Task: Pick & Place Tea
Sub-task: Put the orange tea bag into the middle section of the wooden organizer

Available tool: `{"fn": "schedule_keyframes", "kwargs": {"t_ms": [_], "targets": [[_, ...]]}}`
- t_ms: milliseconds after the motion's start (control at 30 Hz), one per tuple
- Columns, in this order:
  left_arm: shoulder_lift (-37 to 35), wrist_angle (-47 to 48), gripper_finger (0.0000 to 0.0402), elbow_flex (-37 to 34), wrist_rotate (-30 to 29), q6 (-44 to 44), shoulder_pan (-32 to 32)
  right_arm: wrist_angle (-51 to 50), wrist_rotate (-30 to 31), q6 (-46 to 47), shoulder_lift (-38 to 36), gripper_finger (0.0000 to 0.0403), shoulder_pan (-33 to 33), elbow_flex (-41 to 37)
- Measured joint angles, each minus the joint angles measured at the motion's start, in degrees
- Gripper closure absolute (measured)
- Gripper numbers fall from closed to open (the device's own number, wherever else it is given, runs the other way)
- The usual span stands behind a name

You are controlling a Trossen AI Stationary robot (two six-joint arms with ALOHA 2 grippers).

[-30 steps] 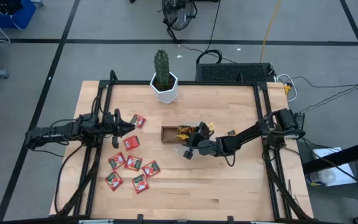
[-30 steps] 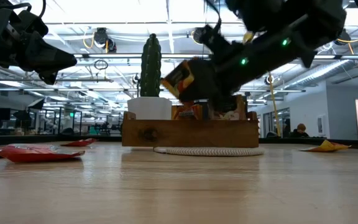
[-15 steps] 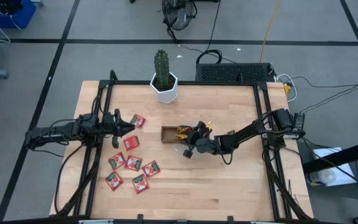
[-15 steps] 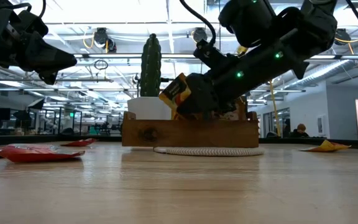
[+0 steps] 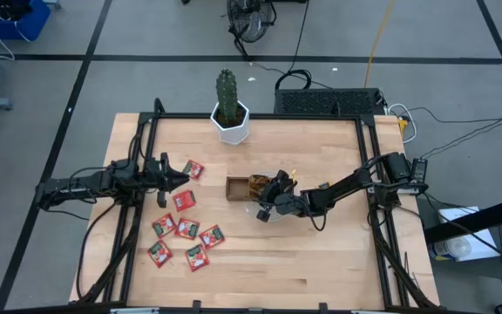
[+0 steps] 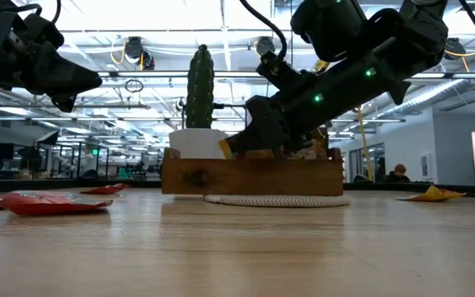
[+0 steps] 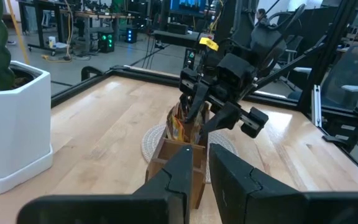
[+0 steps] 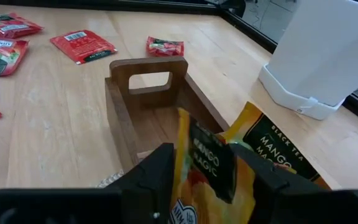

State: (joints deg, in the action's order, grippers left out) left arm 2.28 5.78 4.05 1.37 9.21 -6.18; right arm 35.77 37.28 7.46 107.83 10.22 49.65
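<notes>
Left tool: waiting over the red sachets, fingers nearly closed, empty.
Red sachets: seven loose on the surface, still to move.
Wooden tray: holds orange sachets.
Right tool: fingers parting around an orange mango sachet over the tray.

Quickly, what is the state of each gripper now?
Left gripper: fingers nearly together, holding nothing.
Right gripper: opening, orange-yellow tea sachet between its fingers over the brown wooden tray.

Potted cactus, round woven mat
</notes>
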Motion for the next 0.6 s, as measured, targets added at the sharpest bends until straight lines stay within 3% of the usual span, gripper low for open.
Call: {"fn": "schedule_keyframes", "kwargs": {"t_ms": [333, 600], "targets": [[0.02, 0.0, 0.0344, 0.0, 0.0, 0.0, 0.01, 4.49, 0.01, -5.04, -0.79, 0.0271, 0.0, 0.0], [0.01, -0.01, 0.0344, -0.01, 0.0, 0.01, -0.01, 4.48, 0.02, -13.02, -7.03, 0.0273, 0.0, 0.31]]}}
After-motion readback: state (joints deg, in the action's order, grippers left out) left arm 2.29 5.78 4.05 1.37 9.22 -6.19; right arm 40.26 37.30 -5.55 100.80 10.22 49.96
